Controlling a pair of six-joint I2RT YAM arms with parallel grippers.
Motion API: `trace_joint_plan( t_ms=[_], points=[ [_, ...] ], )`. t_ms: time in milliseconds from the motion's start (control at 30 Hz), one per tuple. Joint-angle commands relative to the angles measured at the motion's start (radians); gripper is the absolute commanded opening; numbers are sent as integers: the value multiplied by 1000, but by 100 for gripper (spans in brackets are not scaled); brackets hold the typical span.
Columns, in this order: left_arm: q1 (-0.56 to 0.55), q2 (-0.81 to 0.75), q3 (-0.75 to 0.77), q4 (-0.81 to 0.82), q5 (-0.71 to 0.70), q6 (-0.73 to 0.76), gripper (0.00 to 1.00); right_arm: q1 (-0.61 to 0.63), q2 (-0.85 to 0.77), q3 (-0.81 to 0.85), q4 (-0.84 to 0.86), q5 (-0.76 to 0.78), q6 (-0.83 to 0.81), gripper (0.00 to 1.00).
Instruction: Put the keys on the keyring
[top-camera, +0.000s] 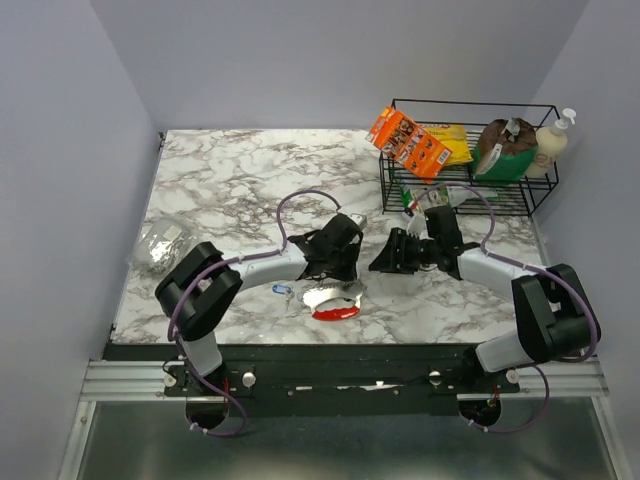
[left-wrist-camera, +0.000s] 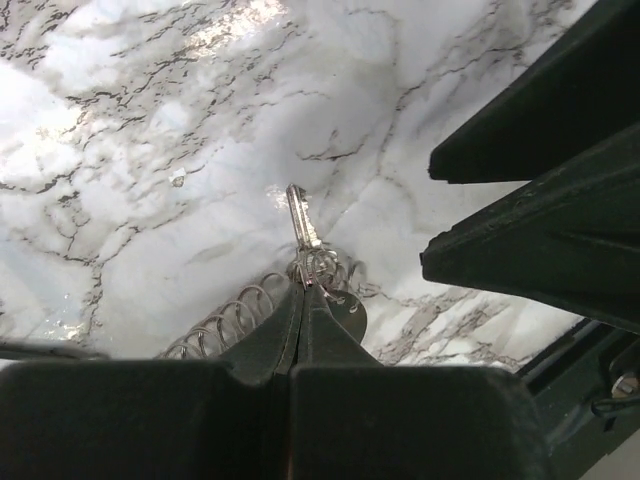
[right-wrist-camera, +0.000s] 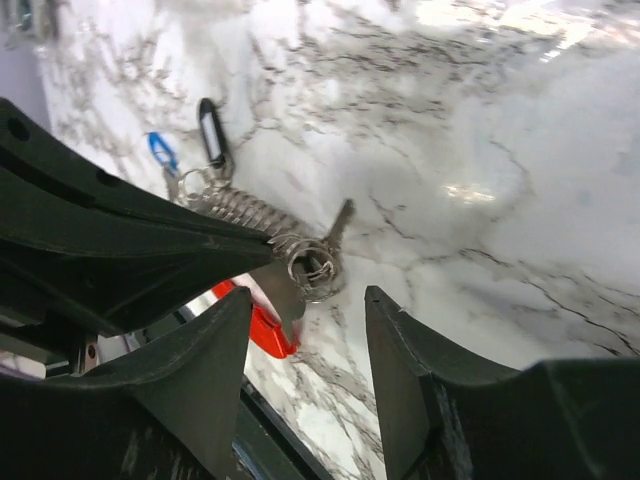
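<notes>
Foil (top-camera: 160, 245): crumpled lump by the worktop's (top-camera: 240, 170) left edge.
Blue key (top-camera: 282, 290): flat on the worktop, near the keyring's (right-wrist-camera: 240, 210) loose end.
Left fingers (left-wrist-camera: 303, 305): clenched on the keyring's wire ring, coil trailing beneath.
Key (left-wrist-camera: 300, 215): silver, on that ring, blade pointing away from them.
Red piece (top-camera: 335, 312): curved plastic, on the worktop on the near side of the left fingers.
Right fingers (right-wrist-camera: 215, 340): released, open and empty, short of the ring.
Basket (top-camera: 545, 195): black wire, at the far right corner.

Robot lab test cell: marble-print table (top-camera: 230, 180) boxed by plain walls (top-camera: 330, 60), aluminium rail (top-camera: 130, 378) in front, wire rack (top-camera: 455, 101) of props.
</notes>
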Motion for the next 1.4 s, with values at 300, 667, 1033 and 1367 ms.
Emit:
trace_joint_plan(
  t_ms=[300, 667, 1033, 1367],
  points=[
    [7, -33, -21, 76, 11, 2, 0, -4, -2, -63, 212, -185, 19, 59],
    [7, 13, 5, -46, -73, -48, 0, -4, 31, -59, 157, -116, 11, 59],
    [8, -107, -93, -44, -88, -36, 0, -4, 52, -54, 155, -125, 6, 59],
    [8, -104, -97, -101, -110, -35, 25, -4, 41, -57, 126, -125, -18, 59]
  ],
)
